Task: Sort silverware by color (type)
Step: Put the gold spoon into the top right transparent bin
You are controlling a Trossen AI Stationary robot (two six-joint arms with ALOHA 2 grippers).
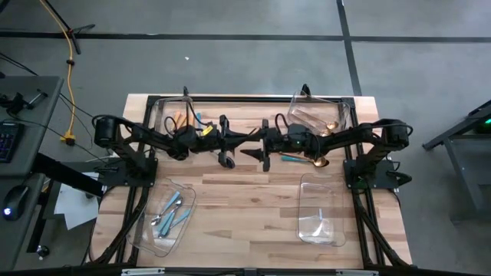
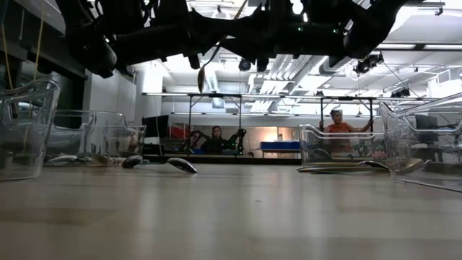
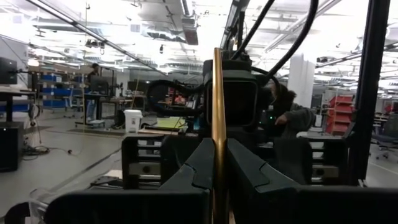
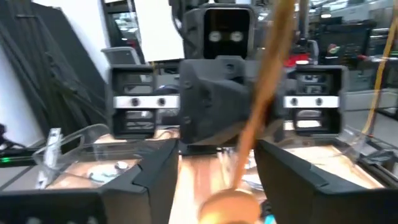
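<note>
Two arms meeting nose to nose over the far middle of the desk [image 1: 245, 207], above the wood; left claw [image 3: 217, 168] clamped tight on a gold spoon [image 3: 218, 112], handle standing straight up between the dark fingers [image 3: 186, 168]; right claw [image 4: 217, 180] spread apart, fingers [image 4: 149, 174] wide on either side of that same spoon, bowl low between them, no contact visible; spoon tilted across the right wrist view.

Around the edges, four clear bins, one near each corner; far-left bin [image 1: 173, 115] with orange-handled pieces [image 1: 180, 120]; far-right bin [image 1: 318, 115] with gold pieces [image 1: 330, 126] inside; near-left bin [image 1: 165, 218] holding light-blue-handled silver [image 1: 173, 211]; near-right bin [image 1: 321, 215] clear, contents hard to tell.

Loose on the desk just beside the right arm, a teal-handled piece [image 1: 291, 159] and a gold spoon [image 1: 318, 161], close to the far-right bin; more spoons lying flat in the low view, one [image 2: 180, 165] left of centre.

Open wood across the whole near middle, between the two near bins; narrow strip only between the arms and the far edge; people seated well back in the room beyond.
</note>
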